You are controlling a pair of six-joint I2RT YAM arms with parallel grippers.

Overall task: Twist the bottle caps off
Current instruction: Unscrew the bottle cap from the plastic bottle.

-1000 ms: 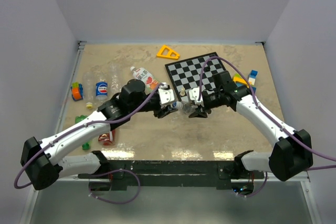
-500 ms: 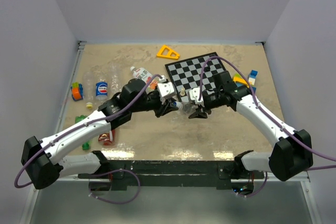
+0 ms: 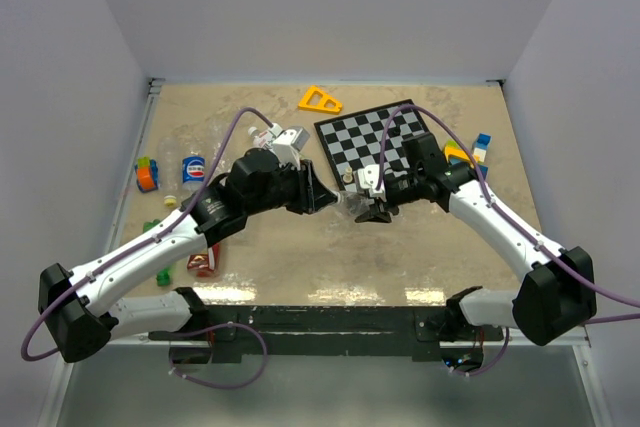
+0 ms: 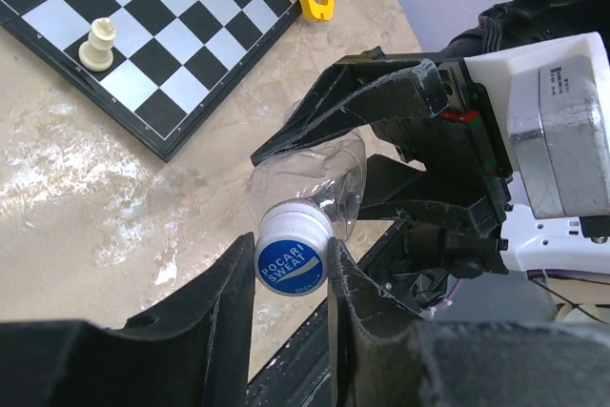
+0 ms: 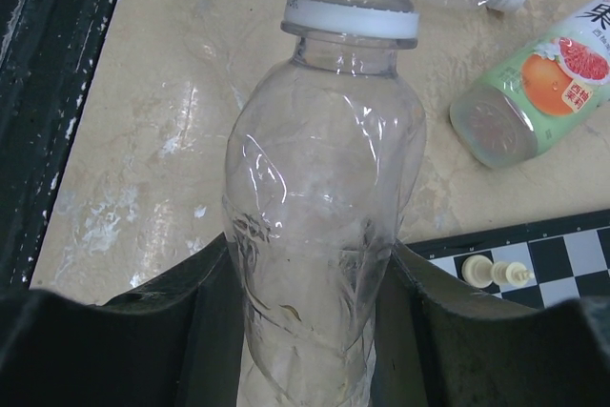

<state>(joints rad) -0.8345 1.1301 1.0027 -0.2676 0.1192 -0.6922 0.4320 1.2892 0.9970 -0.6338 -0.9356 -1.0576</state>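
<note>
Low in the top view, the two arms reach up from the bottom edge and meet in the middle of the frame. A bottle with a red label (image 3: 203,264) peeks out beside the left arm, at the lower left of the tabletop (image 3: 280,257).

In the middle, the left tool (image 3: 324,196) and the right tool (image 3: 368,207) point at each other. A clear bottle (image 3: 350,205) sits between them. The right tool is grasping the clear bottle. In the right wrist view, its two black fingers (image 5: 181,326) press on both sides of the bottle's body, low in the frame. The bottle's neck points at the left tool.

The bottle cap (image 4: 294,257) is white with a blue top that reads POCARI SWEAT. It sits at the end of the clear bottle's neck. The left tool is clenched on this cap. In the left wrist view, one black finger touches each side of it, low in the middle of the frame.

Just past the tools lies a chessboard (image 3: 385,142) with a small pale chess piece (image 4: 95,44) near its edge. In the right wrist view, a bottle with a green and orange fruit label (image 5: 534,92) lies on its side at the right, near the board.

Farther left in the top view lies a blue cola bottle (image 3: 193,169). A yellow triangle (image 3: 320,100) lies near the far wall, at the upper middle.
</note>
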